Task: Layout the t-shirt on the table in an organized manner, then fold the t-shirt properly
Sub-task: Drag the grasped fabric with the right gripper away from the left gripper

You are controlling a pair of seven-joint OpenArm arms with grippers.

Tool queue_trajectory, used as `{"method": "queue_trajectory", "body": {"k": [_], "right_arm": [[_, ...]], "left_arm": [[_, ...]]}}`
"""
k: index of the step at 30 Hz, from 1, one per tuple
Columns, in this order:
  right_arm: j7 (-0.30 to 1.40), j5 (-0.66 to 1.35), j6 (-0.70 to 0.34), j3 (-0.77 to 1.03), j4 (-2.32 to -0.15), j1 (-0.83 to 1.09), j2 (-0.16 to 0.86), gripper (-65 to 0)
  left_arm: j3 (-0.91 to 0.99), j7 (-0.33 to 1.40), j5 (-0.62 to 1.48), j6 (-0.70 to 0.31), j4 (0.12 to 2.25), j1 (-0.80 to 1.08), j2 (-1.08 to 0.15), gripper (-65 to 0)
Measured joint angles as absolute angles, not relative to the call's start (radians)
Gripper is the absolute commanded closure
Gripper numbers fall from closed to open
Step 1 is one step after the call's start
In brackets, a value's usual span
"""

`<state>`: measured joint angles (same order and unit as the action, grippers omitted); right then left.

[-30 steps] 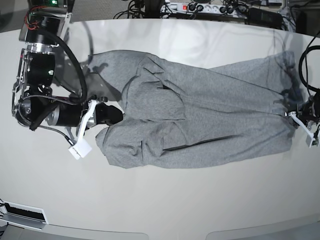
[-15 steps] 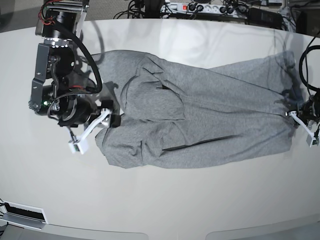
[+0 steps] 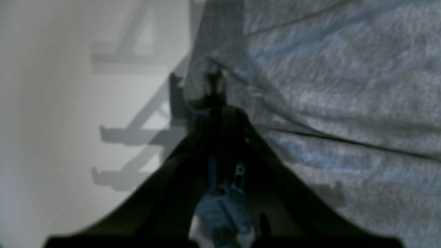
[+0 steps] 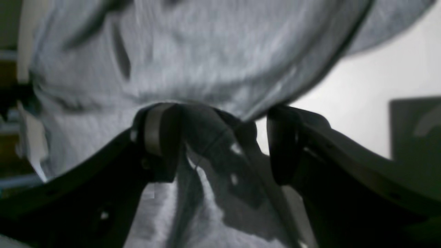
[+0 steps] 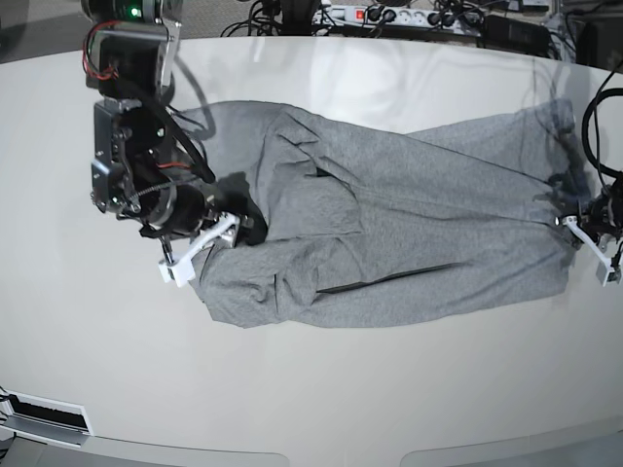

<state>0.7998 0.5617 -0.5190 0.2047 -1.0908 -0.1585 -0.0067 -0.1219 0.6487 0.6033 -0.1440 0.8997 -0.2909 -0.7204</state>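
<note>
Swung upright since 1 second ago, the right arm [image 5: 131, 146] reaches down, fingers [image 4: 158, 141] spread over the t-shirt [image 5: 389, 233] lying on the surface [image 5: 321, 389]. Left fingers [image 3: 213, 86] pinch the shirt's opposite edge.

The heather-grey soft cotton t-shirt [image 5: 389, 233] looks matt and finely flecked, creased into shallow folds. Beneath it, the broad off-white table [image 5: 389, 389] is smooth and glossy, carrying soft shadows and faint reflections along its upper edge.

1 t-shirt [image 5: 389, 243], 1 table [image 5: 311, 389], 2 grippers: left gripper [image 5: 576, 226], right gripper [image 5: 229, 229]
</note>
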Motion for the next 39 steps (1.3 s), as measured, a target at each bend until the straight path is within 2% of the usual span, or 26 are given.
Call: {"method": "queue_trajectory", "body": {"k": [5, 10, 11, 12, 14, 15, 19, 26, 32, 36, 37, 39], "right_arm": [[0.747, 0.389, -0.406, 0.204, -1.065, -0.212, -0.028, -41.1], [0.74, 0.389, -0.408, 0.204, -1.065, -0.209, -0.023, -38.8], [0.74, 0.387, -0.414, 0.204, -1.065, -0.209, -0.022, -33.5], [0.745, 0.368, -0.427, 0.204, -1.064, -0.209, -0.022, -24.7], [0.749, 0.315, -0.458, 0.205, -1.06, -0.212, -0.022, -2.8], [0.752, 0.297, -0.494, 0.204, -1.059, -0.216, -0.021, 0.0], [0.794, 0.285, -0.572, 0.204, -1.059, -0.265, 0.007, 0.0], [0.844, 0.3, -0.565, 0.204, -1.251, -0.31, 0.081, 0.0], [0.888, 0.091, -0.375, 0.204, -1.333, -0.322, 0.111, 0.0], [1.016, -0.052, -0.143, 0.201, -1.333, -0.318, 0.12, 0.0], [1.053, -0.079, -0.121, 0.201, -1.333, -0.316, 0.122, -4.7], [1.121, -0.127, -0.089, 0.201, -1.333, -0.313, 0.121, -19.5]], "left_arm": [[-0.122, 0.648, 0.603, -0.144, 0.9, -0.291, -0.72, 0.0], [-0.122, 0.648, 0.603, -0.144, 0.9, -0.291, -0.72, 0.0], [-0.122, 0.648, 0.603, -0.144, 0.9, -0.291, -0.72, 0.0], [-0.122, 0.648, 0.603, -0.144, 0.9, -0.291, -0.72, 0.0], [-0.122, 0.648, 0.603, -0.144, 0.9, -0.291, -0.721, 0.0], [-0.122, 0.648, 0.603, -0.144, 0.9, -0.291, -0.72, 0.0], [-0.122, 0.648, 0.603, -0.144, 0.9, -0.291, -0.72, 0.0], [-0.122, 0.648, 0.603, -0.144, 0.9, -0.291, -0.72, 0.0], [-0.122, 0.648, 0.603, -0.144, 0.9, -0.291, -0.72, 0.0], [-0.122, 0.647, 0.606, -0.149, 0.9, -0.291, -0.72, 0.0], [-0.122, 0.647, 0.606, -0.152, 0.9, -0.291, -0.719, 0.0], [-0.122, 0.647, 0.606, -0.152, 0.9, -0.291, -0.717, 0.0]]}}
